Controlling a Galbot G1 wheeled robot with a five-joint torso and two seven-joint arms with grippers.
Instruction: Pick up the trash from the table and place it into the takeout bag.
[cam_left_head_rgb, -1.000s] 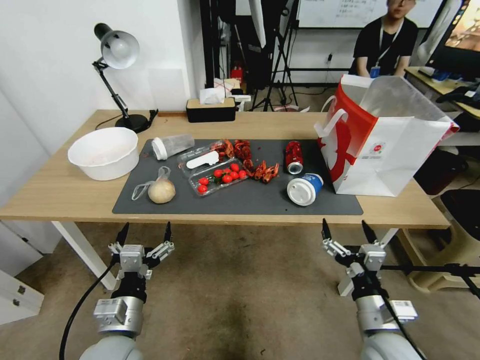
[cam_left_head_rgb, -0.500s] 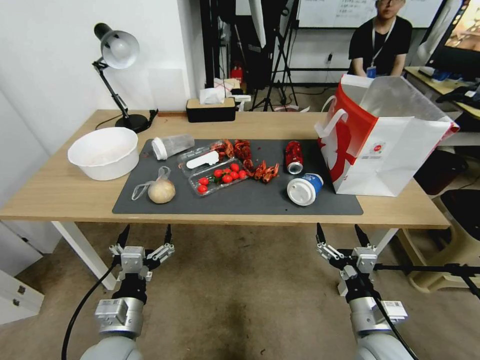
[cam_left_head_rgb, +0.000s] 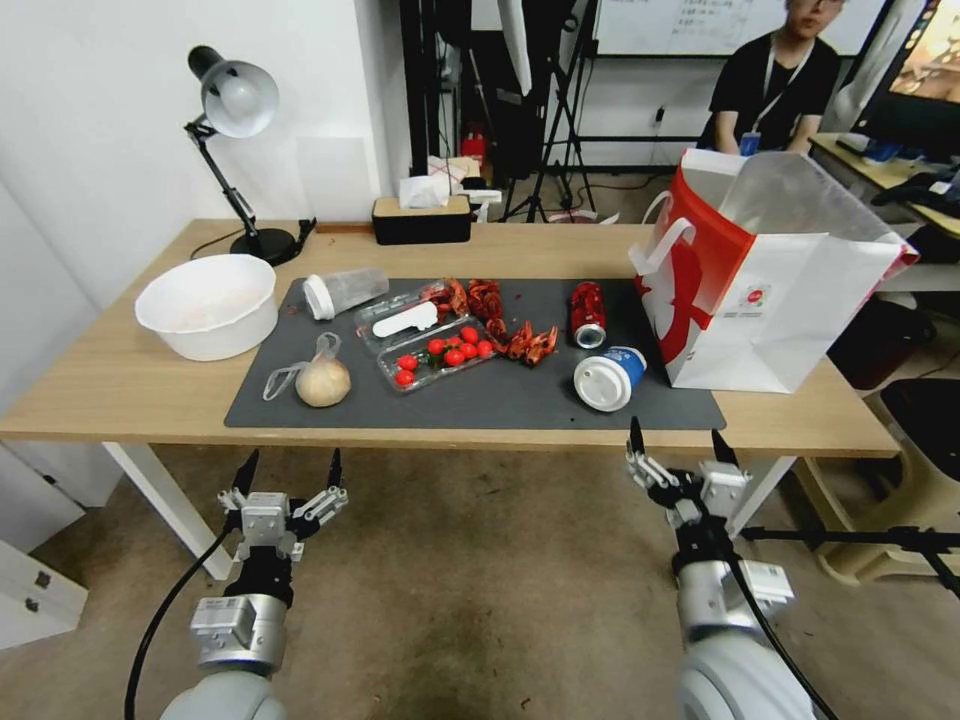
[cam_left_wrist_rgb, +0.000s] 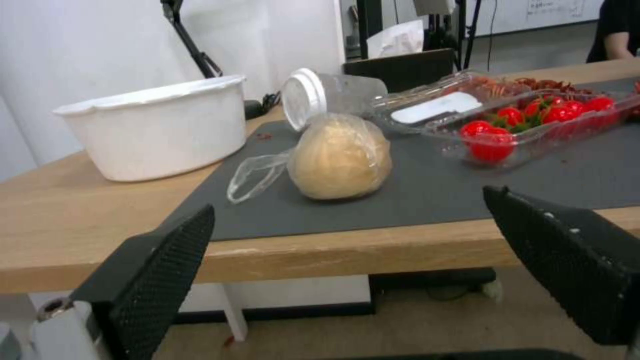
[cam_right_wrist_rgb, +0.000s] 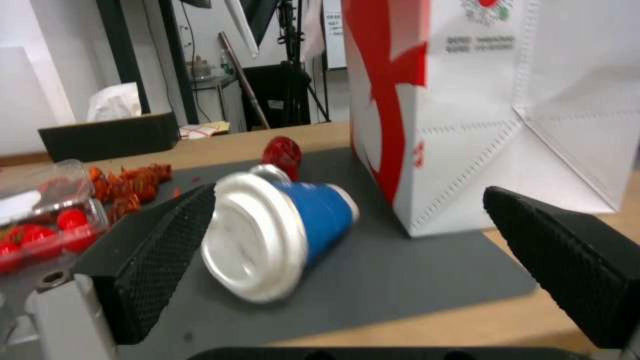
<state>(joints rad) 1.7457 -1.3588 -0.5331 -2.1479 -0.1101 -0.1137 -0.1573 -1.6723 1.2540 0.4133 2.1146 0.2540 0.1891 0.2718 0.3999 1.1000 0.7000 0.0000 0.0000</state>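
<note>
On the table's (cam_left_head_rgb: 120, 385) dark mat lie a blue-white paper cup (cam_left_head_rgb: 608, 377) (cam_right_wrist_rgb: 280, 240) on its side, a red soda can (cam_left_head_rgb: 587, 313) (cam_right_wrist_rgb: 282, 154), a clear plastic cup (cam_left_head_rgb: 343, 291) (cam_left_wrist_rgb: 330, 95) and a bun in a thin clear bag (cam_left_head_rgb: 321, 380) (cam_left_wrist_rgb: 340, 157). The takeout bag (cam_left_head_rgb: 770, 280) (cam_right_wrist_rgb: 493, 115) stands open at the table's right end. My right gripper (cam_left_head_rgb: 677, 447) is open just below the table's front edge, facing the paper cup. Lower down in front of the bun, my left gripper (cam_left_head_rgb: 290, 470) is open too.
A large white deep bowl (cam_left_head_rgb: 207, 303) sits at the left, and a clamshell box of cherry tomatoes (cam_left_head_rgb: 435, 350) lies mid-mat beside red shell scraps (cam_left_head_rgb: 505, 320). A desk lamp (cam_left_head_rgb: 235, 140) and a tissue box (cam_left_head_rgb: 421, 215) stand at the back.
My right gripper has moved forward and shifted slightly left toward the table edge below the paper cup. The left gripper and the table's things have stayed put.
</note>
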